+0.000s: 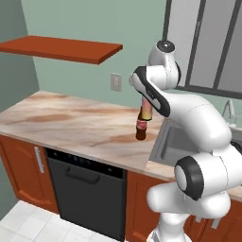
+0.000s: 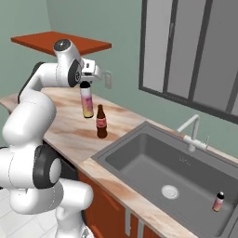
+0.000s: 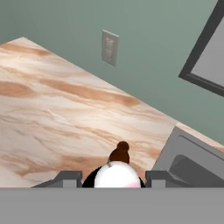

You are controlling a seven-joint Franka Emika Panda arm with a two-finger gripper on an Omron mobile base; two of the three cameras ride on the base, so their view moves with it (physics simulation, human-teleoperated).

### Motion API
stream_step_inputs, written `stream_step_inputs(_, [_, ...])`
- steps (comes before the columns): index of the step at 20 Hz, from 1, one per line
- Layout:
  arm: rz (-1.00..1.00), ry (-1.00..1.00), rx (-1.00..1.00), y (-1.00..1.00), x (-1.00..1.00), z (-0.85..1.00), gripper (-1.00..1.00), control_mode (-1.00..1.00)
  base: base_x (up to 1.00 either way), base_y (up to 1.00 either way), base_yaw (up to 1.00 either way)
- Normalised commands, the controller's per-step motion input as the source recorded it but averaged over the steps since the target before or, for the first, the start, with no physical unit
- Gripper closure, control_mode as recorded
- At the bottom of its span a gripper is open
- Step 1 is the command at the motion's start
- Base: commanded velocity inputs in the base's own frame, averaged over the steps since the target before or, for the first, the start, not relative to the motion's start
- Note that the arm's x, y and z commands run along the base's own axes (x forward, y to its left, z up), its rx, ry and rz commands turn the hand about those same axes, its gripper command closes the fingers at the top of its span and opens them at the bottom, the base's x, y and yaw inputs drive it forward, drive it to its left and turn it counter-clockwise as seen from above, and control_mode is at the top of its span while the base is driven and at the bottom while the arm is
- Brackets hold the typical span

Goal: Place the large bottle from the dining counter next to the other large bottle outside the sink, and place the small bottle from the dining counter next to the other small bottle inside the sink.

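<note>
My gripper [image 2: 85,80] is shut on the pale cap of the large bottle [image 2: 87,105], which hangs upright with its pink top and yellow-orange bottom just above the worktop. Close beside it stands the other large bottle [image 2: 101,122], dark brown with a red label, left of the sink [image 2: 139,163]. In the left base view the held large bottle [image 1: 147,111] shows right in front of the brown bottle [image 1: 141,129], partly hidden by my arm. The hand view looks down on the pale cap [image 3: 117,176] between my fingers [image 3: 70,178], with the brown bottle's top [image 3: 120,153] just beyond. The small bottle and the dining counter are out of view.
A little bottle [image 2: 217,201] with a dark cap stands in the sink's near right corner, and a curved tap [image 2: 192,131] rises behind the basin. A red-brown shelf [image 1: 61,47] hangs over the marbled worktop [image 1: 61,124]. A wall outlet [image 1: 116,82] and a dishwasher [image 1: 87,188] are nearby.
</note>
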Motion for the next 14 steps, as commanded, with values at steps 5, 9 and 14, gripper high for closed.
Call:
stream_step_inputs(5, [0.00, 0.00, 0.00, 0.00, 0.00, 0.00, 1.00, 1.00, 0.00, -0.37, -0.20])
stream_step_inputs(9, [0.00, 0.00, 0.00, 0.00, 0.00, 0.00, 1.00, 1.00, 0.00, -0.51, -0.17])
stream_step_inputs(14, [0.00, 0.00, 0.00, 0.00, 0.00, 0.00, 1.00, 1.00, -0.06, -0.60, -0.15])
